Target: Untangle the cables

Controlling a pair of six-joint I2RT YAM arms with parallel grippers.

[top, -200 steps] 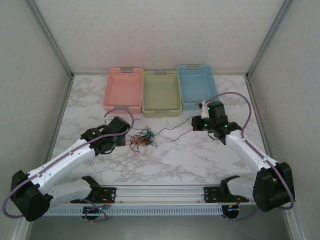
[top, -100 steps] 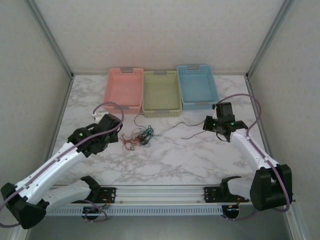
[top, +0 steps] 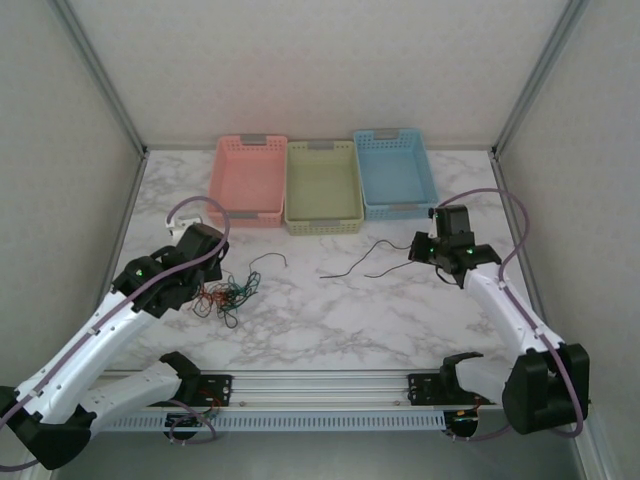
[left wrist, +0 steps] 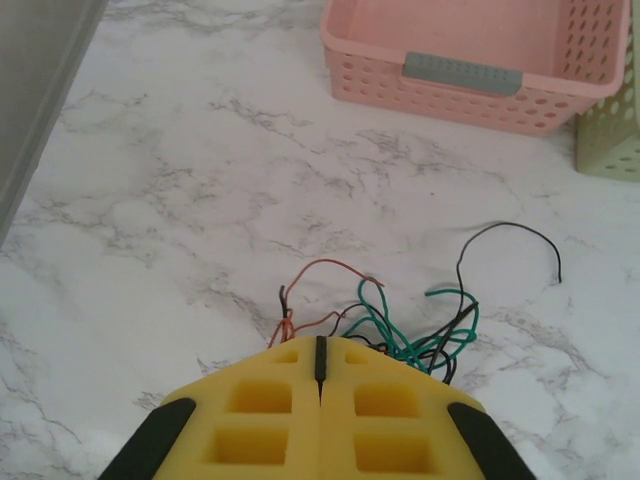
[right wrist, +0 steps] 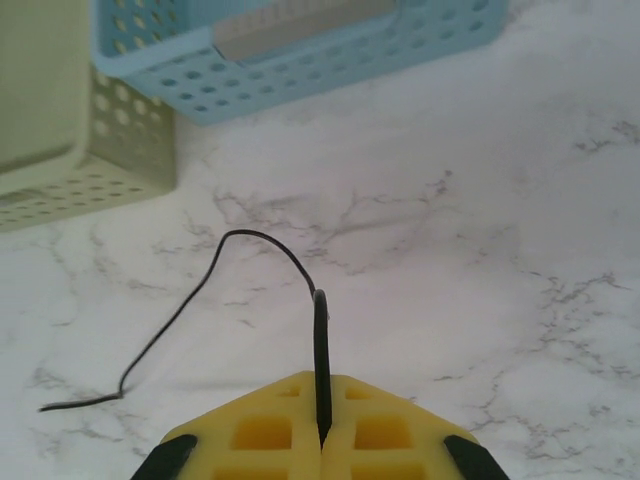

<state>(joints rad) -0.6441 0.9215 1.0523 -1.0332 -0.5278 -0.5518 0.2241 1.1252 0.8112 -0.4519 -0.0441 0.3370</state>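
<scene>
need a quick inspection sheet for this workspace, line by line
surface: marble table, nothing spilled.
job's things: red, green and black tangle at left; one black cable lies apart at right.
clutter: nothing seen.
grippers: left pincer shut on the tangle; right pincer shut on the black cable's end.
cables: left lilac hose and right lilac hose loop above the wrists.
surroundings: pink basket, green basket and blue basket in a row at the far edge, all empty; plain walls.

Smooth marbled table (top: 340,320), matt plastic baskets (top: 222,178).
</scene>
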